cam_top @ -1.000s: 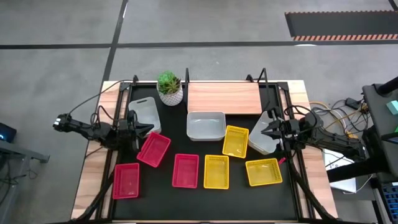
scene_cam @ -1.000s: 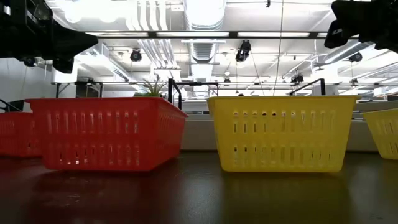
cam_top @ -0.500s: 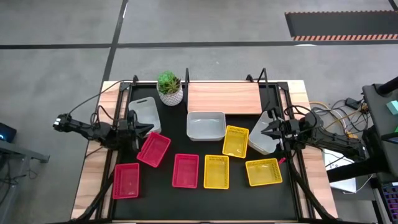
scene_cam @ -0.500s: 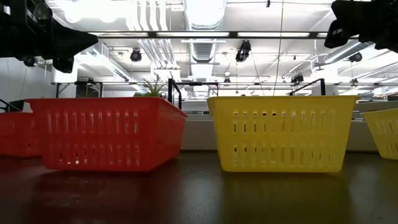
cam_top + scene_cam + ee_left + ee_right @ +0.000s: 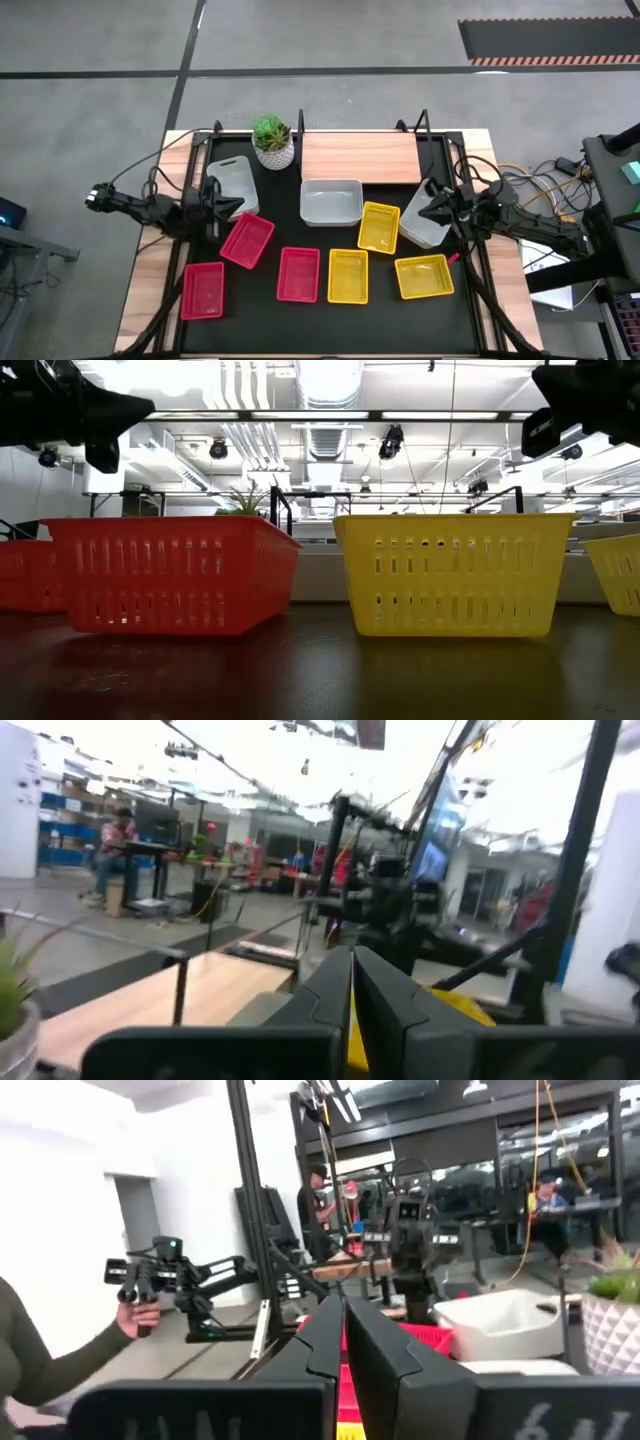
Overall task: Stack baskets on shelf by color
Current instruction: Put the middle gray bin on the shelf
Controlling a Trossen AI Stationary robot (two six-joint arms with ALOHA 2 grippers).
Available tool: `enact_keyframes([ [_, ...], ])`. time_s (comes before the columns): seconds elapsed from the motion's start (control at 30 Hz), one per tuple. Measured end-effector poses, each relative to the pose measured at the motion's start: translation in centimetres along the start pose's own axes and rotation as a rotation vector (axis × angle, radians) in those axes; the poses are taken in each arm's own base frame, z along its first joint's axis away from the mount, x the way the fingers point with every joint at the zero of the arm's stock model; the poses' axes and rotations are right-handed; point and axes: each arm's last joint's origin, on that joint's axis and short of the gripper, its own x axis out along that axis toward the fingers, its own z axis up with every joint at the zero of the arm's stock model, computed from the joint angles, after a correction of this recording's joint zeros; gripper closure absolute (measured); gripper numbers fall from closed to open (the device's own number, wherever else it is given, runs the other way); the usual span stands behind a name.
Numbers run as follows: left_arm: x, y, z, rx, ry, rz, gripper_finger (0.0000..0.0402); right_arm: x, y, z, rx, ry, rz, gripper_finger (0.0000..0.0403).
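Baskets [image 5: 300, 274] loose on mat [image 5: 330, 315], shelf [image 5: 360, 157] bare.

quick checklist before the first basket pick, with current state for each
1. Shelf bare, nothing stacked on it: ok.
2. Left gripper shut, empty, over the mat's left edge; must open to grasp: not ok.
3. Right gripper shut, empty, above a white basket: not ok.
4. All nine baskets in view, three per colour: ok.
5. White basket just in front of the shelf, upright: ok.
6. Plant stands beside the shelf's left end; clearance for the left arm: cannot tell.
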Motion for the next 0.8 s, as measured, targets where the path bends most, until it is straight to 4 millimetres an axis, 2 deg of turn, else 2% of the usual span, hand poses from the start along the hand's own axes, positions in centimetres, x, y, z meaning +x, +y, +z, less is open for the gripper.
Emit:
enact_keyframes([
  [0.13, -0.02, -0.04, 0.68, -0.049, -0.064, -0.008, 0.0402, 0.0, 0.01, 0.02, 0.008, -0.005, 0.001, 0.0392],
  [0.33, -0.05, 0.06, 0.92, -0.034, -0.086, 0.025, 0.0402, 0.0, 0.0, 0.01, -0.11, -0.004, 0.0, 0.0392],
  [0.53, 0.03, 0.06, 0.4, -0.125, -0.047, 0.03, 0.0402, 0.0, 0.0, 0.01, -0.179, -0.004, -0.001, 0.0392],
  [0.8, 0.41, -0.13, 0.03, -0.098, -0.016, 0.034, 0.0402, -0.01, -0.11, 0.11, -0.282, -0.018, -0.047, 0.0392],
])
